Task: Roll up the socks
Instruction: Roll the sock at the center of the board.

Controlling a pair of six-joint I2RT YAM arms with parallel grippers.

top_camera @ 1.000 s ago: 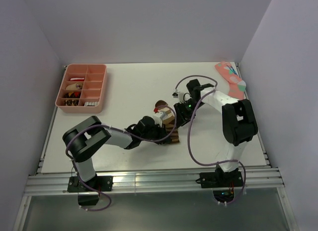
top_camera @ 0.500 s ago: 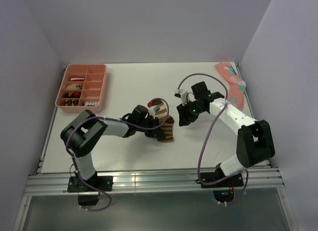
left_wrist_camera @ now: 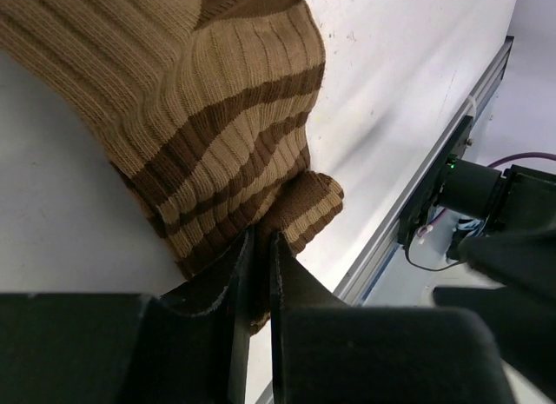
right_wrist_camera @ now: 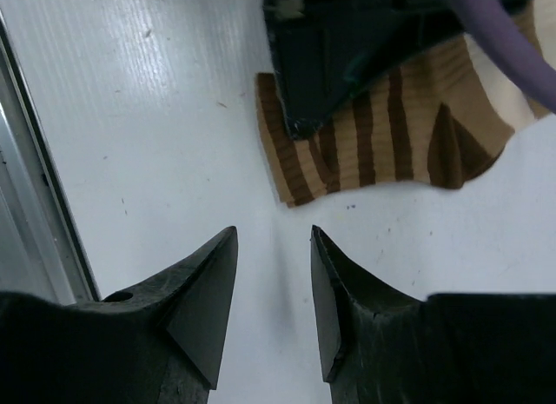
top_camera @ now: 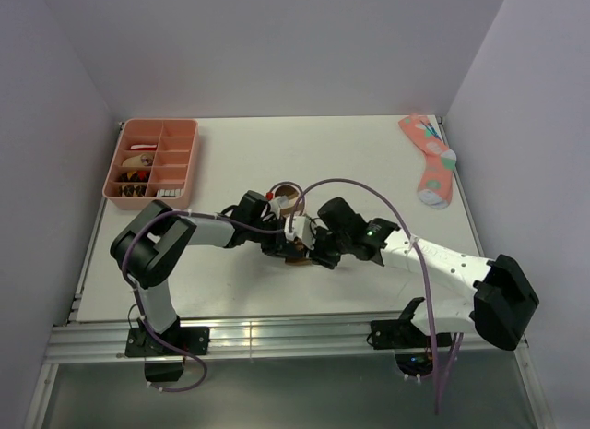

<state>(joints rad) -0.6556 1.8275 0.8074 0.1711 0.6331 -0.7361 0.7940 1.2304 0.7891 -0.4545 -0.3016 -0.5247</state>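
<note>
Striped sock (left_wrist_camera: 217,117): ribbed knit, brown and tan bands. It sits near the middle of the white table (top_camera: 240,152), between the two grippers. One part lies flat on the surface; another is bunched and folded over itself.

Left gripper (left_wrist_camera: 259,248): reaches in from the left. Its fingers are pressed nearly together, pinching a fold at the sock's edge, with fabric showing in the narrow slit between them.

Right gripper (right_wrist_camera: 272,239): reaches in from the right, low over the table. Its fingers are spread with nothing between them. Their tips are over bare table just short of the sock's flat striped end, and the left gripper's black body is over that end. Whether the tips touch the surface cannot be told.

Pink sock (top_camera: 430,157): coloured dots and a pale toe. It lies flat at the far right of the table, well apart from both grippers.

Compartment tray (top_camera: 192,161): pink, at the far left of the table. Several sections hold small items too small to identify.
</note>
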